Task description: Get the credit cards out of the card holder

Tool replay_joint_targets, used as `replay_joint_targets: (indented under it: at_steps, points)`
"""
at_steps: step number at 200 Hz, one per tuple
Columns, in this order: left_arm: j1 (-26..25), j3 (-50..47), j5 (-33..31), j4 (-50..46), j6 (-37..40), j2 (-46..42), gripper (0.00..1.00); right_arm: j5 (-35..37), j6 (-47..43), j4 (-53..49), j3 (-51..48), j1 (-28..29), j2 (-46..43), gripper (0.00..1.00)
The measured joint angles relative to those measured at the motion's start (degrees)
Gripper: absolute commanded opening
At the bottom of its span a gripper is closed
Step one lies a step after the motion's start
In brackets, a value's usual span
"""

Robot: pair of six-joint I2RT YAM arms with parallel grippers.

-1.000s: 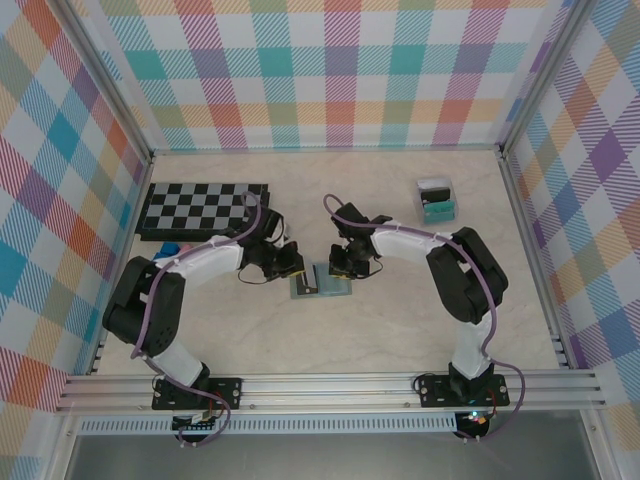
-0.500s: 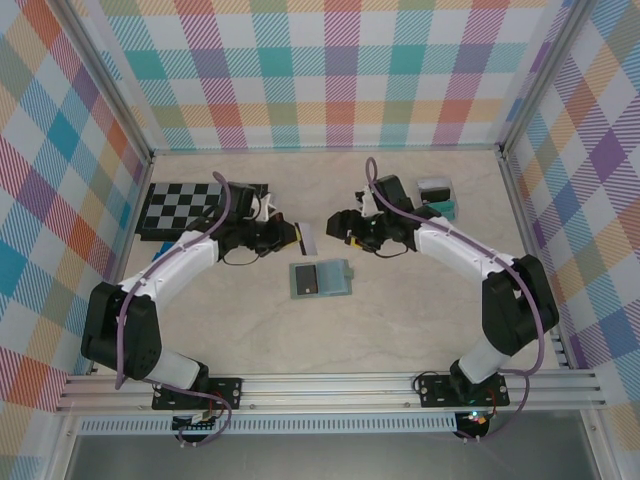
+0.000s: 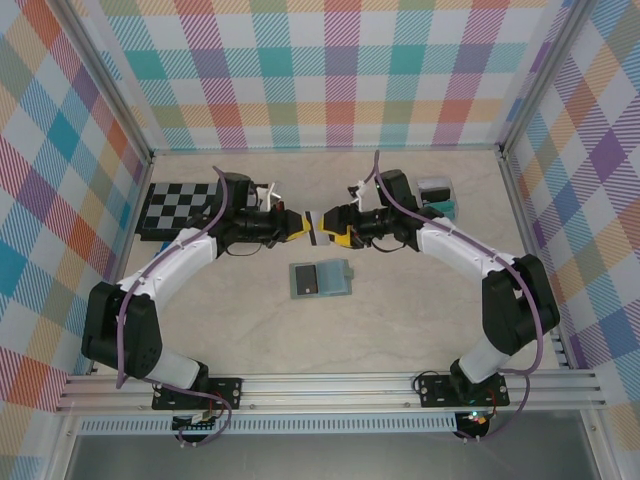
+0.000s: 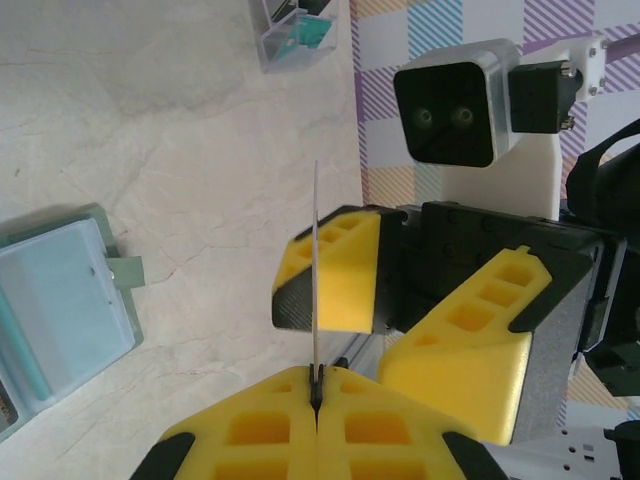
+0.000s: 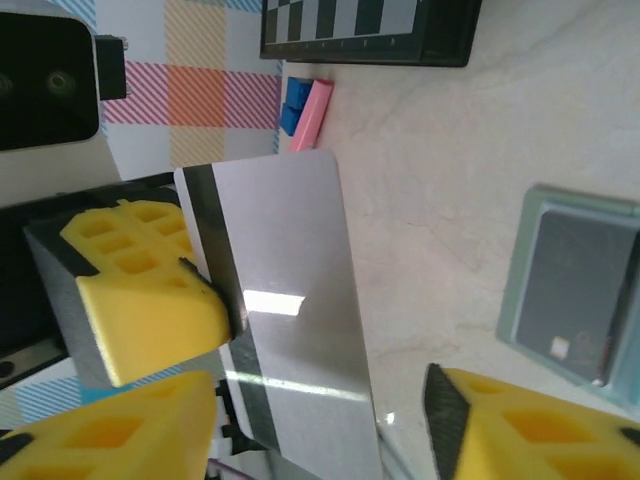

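Observation:
My left gripper is shut on the edge of a credit card, a silver-grey card with a black stripe, held up above the table. In the left wrist view the card shows edge-on. My right gripper faces it, open, its fingers on either side of the card's free end with a wide gap. The sage-green card holder lies open on the table below, a dark card in one pocket.
A chessboard lies at the back left with blue and pink blocks beside it. A clear box with teal and black contents stands at the back right. Metal rails run along the table's sides.
Both grippers have risen from the card holder to mid-air. The left one has lifted a card out, and the right has opened and closed in on the card's free end.

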Motion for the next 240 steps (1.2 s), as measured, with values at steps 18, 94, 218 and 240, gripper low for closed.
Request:
replay_joint_targets:
  at_steps: [18, 94, 218, 240]
  points:
    - [0.3, 0.0, 0.6, 0.0, -0.3, 0.4, 0.0, -1.7, 1.2, 1.9, -0.4, -0.2, 0.0, 0.3]
    - [0.8, 0.3, -0.7, -2.3, -0.1, 0.5, 0.38, -4.5, 3.6, 5.6, -1.5, -1.1, -0.5, 0.0]
    - [0.8, 4.0, -32.3, -25.3, 9.4, -4.3, 1.0, 40.5, 0.2, -34.5, 13.7, -7.4, -2.9, 0.0]
    - [0.8, 2.8, -34.6, -25.8, 10.2, -5.4, 1.0, 50.1, 3.7, -41.1, 25.7, -7.9, 5.2, 0.0]
